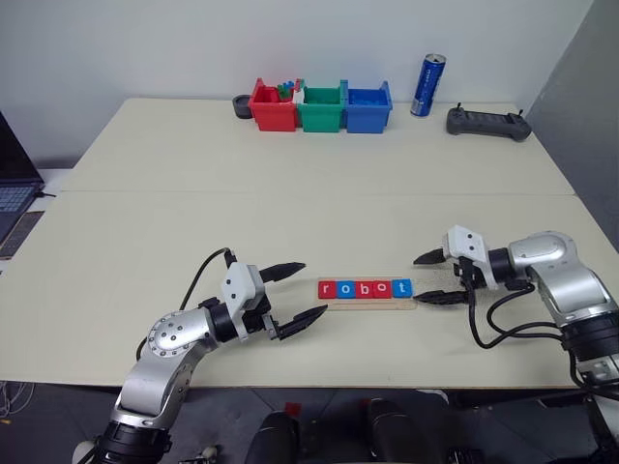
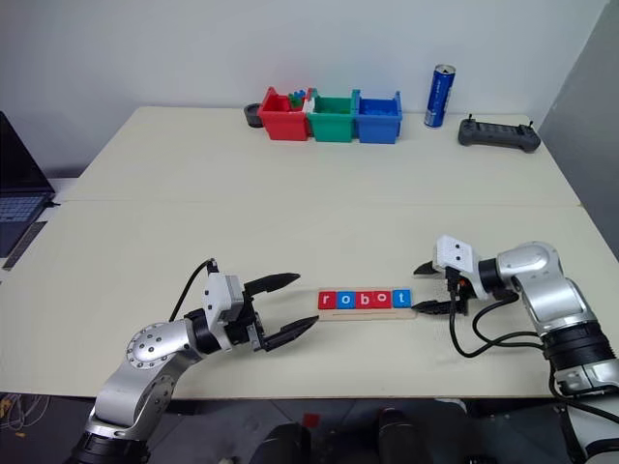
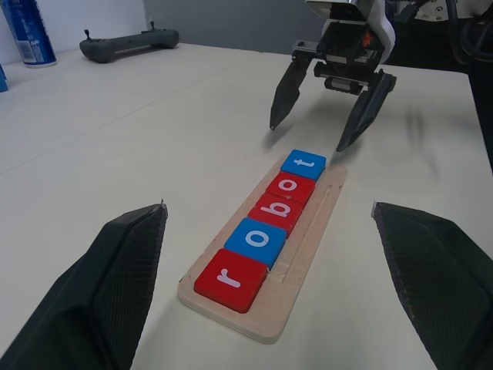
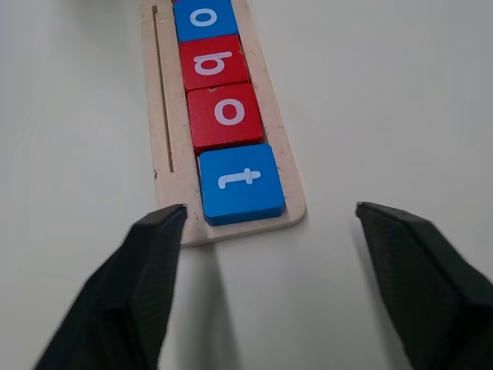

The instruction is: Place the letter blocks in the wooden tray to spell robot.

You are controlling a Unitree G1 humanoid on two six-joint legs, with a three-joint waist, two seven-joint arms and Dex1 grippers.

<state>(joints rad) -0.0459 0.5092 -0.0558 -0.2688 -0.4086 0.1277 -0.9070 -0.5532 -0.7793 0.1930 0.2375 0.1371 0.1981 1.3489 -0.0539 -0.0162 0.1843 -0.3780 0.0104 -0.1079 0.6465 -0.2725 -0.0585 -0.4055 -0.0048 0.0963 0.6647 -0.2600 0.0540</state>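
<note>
Five letter blocks lie in a row on the wooden tray [image 1: 368, 303] near the table's front edge, reading r [image 3: 229, 279], o [image 3: 260, 240], b [image 3: 276, 210], o [image 3: 291, 185], t [image 3: 303, 163]. The r, b and second o are red; the first o and the t [image 4: 239, 181] are blue. My left gripper [image 1: 311, 288] hangs just off the tray's left end, open and holding nothing. At the tray's right end my right gripper [image 1: 418, 280] is open too, its fingertips on either side of the t end without touching the block.
At the back of the table stand a red bin [image 1: 274, 106], a green bin [image 1: 322, 108] and a blue bin [image 1: 368, 108], with a blue can [image 1: 427, 85] and a black controller [image 1: 488, 123] to their right. A laptop [image 1: 14, 184] sits at the left edge.
</note>
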